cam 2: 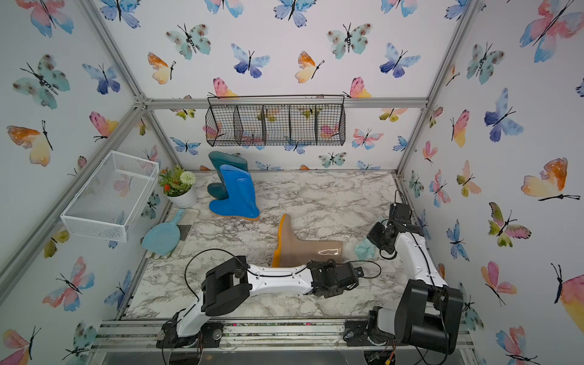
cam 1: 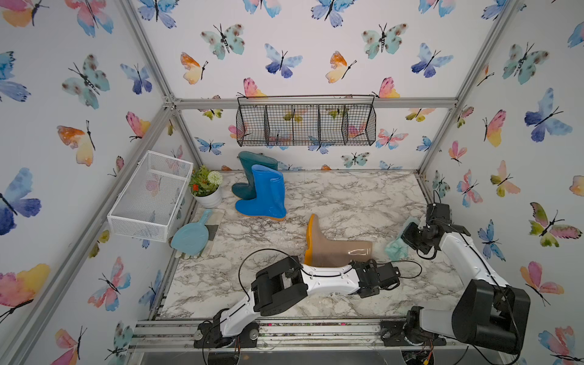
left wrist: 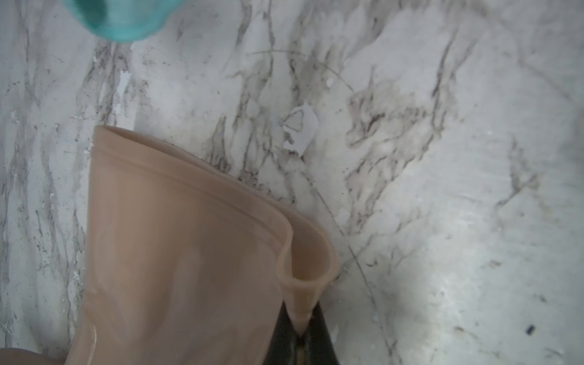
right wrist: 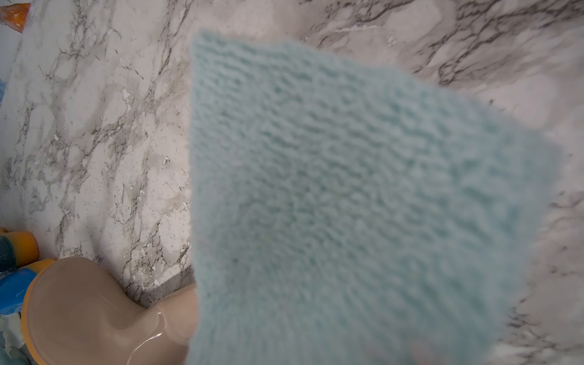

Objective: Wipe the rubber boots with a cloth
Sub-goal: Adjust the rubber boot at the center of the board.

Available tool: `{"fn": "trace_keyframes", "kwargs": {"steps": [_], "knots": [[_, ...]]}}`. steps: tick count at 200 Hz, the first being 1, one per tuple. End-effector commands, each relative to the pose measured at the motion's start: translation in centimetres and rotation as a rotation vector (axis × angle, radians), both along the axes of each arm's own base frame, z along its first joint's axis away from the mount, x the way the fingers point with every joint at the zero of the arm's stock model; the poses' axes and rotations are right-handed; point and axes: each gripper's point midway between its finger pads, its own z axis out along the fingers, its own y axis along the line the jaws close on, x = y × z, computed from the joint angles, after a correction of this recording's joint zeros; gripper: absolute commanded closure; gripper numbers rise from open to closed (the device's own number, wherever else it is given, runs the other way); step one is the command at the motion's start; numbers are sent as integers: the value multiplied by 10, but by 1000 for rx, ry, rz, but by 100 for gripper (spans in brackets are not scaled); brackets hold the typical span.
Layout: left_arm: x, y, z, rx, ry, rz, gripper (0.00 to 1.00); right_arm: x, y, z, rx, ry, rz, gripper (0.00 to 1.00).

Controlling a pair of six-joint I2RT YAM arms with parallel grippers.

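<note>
The left hand (left wrist: 300,336) is pinched shut on the folded rim of the beige boot (cam 1: 335,249), which lies on its side mid-table (cam 1: 347,196). The right hand (cam 1: 406,240), closed on the cloth (cam 1: 395,250), hangs it just beside the boot's open end. To wipe well, I'd say the left should grip that rim firmly so the boot cannot slide, while the right lays the cloth flat on the glossy shaft and draws it toward the foot; the blue boot (cam 1: 265,192) and teal boot (cam 1: 252,172) stand upright at the back, awaiting theirs.
</note>
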Motion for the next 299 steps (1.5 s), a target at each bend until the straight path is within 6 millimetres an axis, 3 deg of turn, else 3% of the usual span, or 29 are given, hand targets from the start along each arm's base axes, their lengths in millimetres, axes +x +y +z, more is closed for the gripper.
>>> {"fn": "trace_keyframes", "kwargs": {"steps": [1, 20, 23, 33, 69, 88, 103, 116, 125, 146, 174, 184, 196, 221, 276, 299], "knots": [[56, 17, 90, -156, -3, 135, 100, 0, 2, 5, 15, -4, 11, 99], [87, 8, 159, -334, -14, 159, 100, -4, 7, 2, 39, -2, 13, 99], [90, 9, 182, -386, -26, 158, 100, -5, 8, 2, 45, -1, 14, 99], [100, 4, 222, -498, -49, 148, 100, -7, 10, 1, 56, 1, 16, 99], [118, -7, 337, -823, -108, 163, 100, -21, 17, -5, 88, 20, 20, 99], [121, 0, 379, -968, -124, 198, 100, -26, 19, -7, 93, 30, 26, 99], [124, 19, 387, -1032, -159, 265, 100, -26, 17, -5, 78, 33, 36, 99], [128, 44, 375, -1054, -197, 362, 100, -26, 15, -3, 56, 36, 44, 99], [133, 64, 352, -1049, -190, 452, 100, -26, 13, -1, 43, 38, 51, 99], [140, 114, 268, -1009, -24, 694, 100, -25, 13, 2, 25, 40, 63, 99], [125, 185, 142, -940, 246, 1032, 100, -24, 16, 2, 28, 46, 75, 99], [117, 209, 111, -934, 327, 1141, 100, -24, 17, 3, 31, 47, 79, 99], [109, 230, 87, -943, 410, 1225, 100, -22, 19, 4, 37, 45, 83, 99], [97, 249, 68, -940, 507, 1281, 100, -12, 22, 10, 51, 31, 94, 99], [76, 241, 63, -918, 632, 1212, 100, 13, 30, 31, 78, -14, 123, 99], [57, 241, 57, -878, 682, 1163, 100, 18, 34, 36, 83, -27, 135, 99]]}}
